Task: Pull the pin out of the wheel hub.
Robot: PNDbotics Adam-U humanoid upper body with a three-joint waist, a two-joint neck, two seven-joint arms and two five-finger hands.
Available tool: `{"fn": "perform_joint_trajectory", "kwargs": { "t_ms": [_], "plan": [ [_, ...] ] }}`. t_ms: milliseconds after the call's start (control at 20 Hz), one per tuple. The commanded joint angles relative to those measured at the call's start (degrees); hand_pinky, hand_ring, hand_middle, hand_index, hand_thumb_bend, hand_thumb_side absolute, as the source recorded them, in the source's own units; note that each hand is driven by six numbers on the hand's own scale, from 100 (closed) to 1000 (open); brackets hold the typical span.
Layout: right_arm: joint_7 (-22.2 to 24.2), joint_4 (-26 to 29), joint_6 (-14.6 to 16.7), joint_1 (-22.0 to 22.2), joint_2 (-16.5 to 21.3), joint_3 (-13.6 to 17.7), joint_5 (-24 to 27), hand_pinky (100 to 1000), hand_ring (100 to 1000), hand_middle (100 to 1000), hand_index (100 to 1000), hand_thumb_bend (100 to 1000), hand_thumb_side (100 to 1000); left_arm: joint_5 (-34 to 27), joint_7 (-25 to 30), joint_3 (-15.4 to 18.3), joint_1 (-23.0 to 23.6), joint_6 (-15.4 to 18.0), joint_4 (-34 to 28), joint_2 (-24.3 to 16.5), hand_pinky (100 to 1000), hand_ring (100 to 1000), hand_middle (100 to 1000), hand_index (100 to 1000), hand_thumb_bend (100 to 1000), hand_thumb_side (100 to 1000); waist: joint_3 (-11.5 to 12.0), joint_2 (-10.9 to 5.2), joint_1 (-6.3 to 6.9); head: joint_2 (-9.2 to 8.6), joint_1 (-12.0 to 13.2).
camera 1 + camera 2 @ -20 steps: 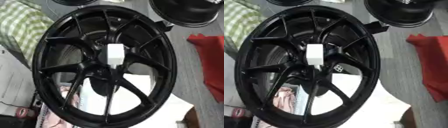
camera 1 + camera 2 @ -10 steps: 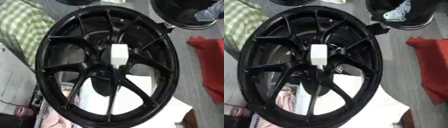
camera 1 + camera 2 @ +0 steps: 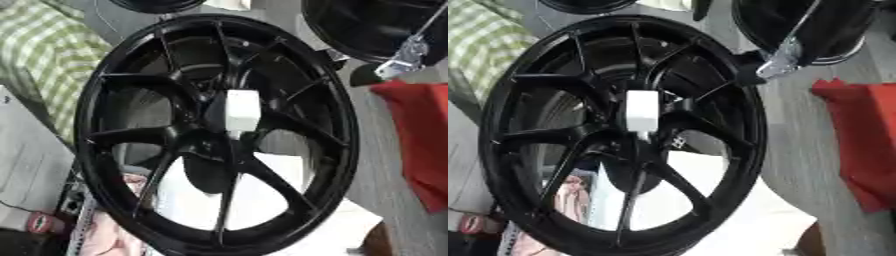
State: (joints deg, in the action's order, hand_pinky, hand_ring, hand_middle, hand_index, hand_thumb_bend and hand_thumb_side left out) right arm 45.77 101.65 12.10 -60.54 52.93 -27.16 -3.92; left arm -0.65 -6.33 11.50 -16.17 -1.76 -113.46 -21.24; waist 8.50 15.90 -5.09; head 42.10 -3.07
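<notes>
Left eye view: big black wheel hub (image 3: 219,135) fills centre of frame, lying flat, face up, spokes running out from the middle. White blocky pin (image 3: 241,111) sits at the hub centre, just above mid-frame, still seated in the hub, narrower end pointing down. Through the lower spoke gaps a white surface (image 3: 262,200) shows beneath the wheel.

Upper right of frame: a silver, shiny piece (image 3: 401,59) with a thin rod running up toward the top right corner, plus a dark rounded part just below it. Looks like part of the right arm coming in; right eye view shows the same piece (image 3: 779,61) close to the hub's upper right rim, overlapping it in that view. Whether it touches the rim cannot be told. The right hand itself cannot be made out, so its fingers' state cannot be told. Left hand is not seen in either view.

Second black wheel (image 3: 367,25) at top right, behind the silver piece. Part of a third dark wheel (image 3: 157,4) at top edge. Green checked cloth (image 3: 44,60) at upper left. Red cloth (image 3: 420,135) along right edge. Grey flat surface (image 3: 26,170) at left, small red object (image 3: 37,222) at lower left corner. Pinkish stuff (image 3: 114,235) at bottom left under the rim.
</notes>
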Motion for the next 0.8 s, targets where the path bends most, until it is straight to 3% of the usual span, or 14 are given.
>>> {"fn": "perform_joint_trajectory", "kwargs": {
  "t_ms": [50, 300, 450, 550, 650, 800],
  "plan": [
    [1.9, -2.1, 1.6, -2.5, -0.6, -1.1, 0.4, 848, 866, 750, 778, 528, 260, 0.2, 0.3, 0.0, -0.4, 0.1, -1.1, -1.6, 762, 640, 609, 797, 100, 808, 0.0, -1.23, 0.29, -0.58, -0.4],
    [1.8, -3.3, 4.9, -4.7, -2.3, -3.2, -0.5, 847, 875, 761, 785, 528, 251, 0.3, 0.4, 0.0, -0.3, 0.1, -1.1, -1.6, 763, 639, 609, 797, 100, 810, 0.2, -1.00, 0.16, -0.83, -0.4],
    [-0.5, -2.6, 7.9, -5.0, -2.4, -3.8, -1.4, 845, 871, 757, 780, 530, 254, 0.3, 0.5, -0.1, -0.4, 0.0, -1.1, -1.6, 763, 639, 609, 797, 100, 811, 0.2, -0.82, 0.06, -1.10, -0.1],
    [-2.4, -2.8, 8.1, -4.8, -2.5, -4.2, -1.3, 842, 861, 745, 774, 537, 263, 0.3, 0.6, -0.1, -0.3, 0.0, -1.1, -1.5, 763, 638, 609, 797, 100, 811, 0.3, -0.69, 0.03, -1.24, 0.1],
    [-5.4, -3.5, 5.1, -4.6, -2.4, -4.5, -1.3, 838, 851, 733, 769, 544, 273, 0.3, 0.6, -0.1, -0.3, 0.0, -1.1, -1.5, 763, 638, 609, 797, 100, 812, 0.4, -0.61, 0.00, -1.37, 0.3],
    [-10.6, -3.7, -3.8, -4.5, -2.4, -6.2, -1.5, 837, 846, 724, 771, 610, 307, 0.3, 0.7, -0.1, -0.3, 0.0, -1.1, -1.4, 764, 638, 609, 797, 100, 812, 0.5, -0.53, -0.05, -1.58, 0.6]
  ]
}}
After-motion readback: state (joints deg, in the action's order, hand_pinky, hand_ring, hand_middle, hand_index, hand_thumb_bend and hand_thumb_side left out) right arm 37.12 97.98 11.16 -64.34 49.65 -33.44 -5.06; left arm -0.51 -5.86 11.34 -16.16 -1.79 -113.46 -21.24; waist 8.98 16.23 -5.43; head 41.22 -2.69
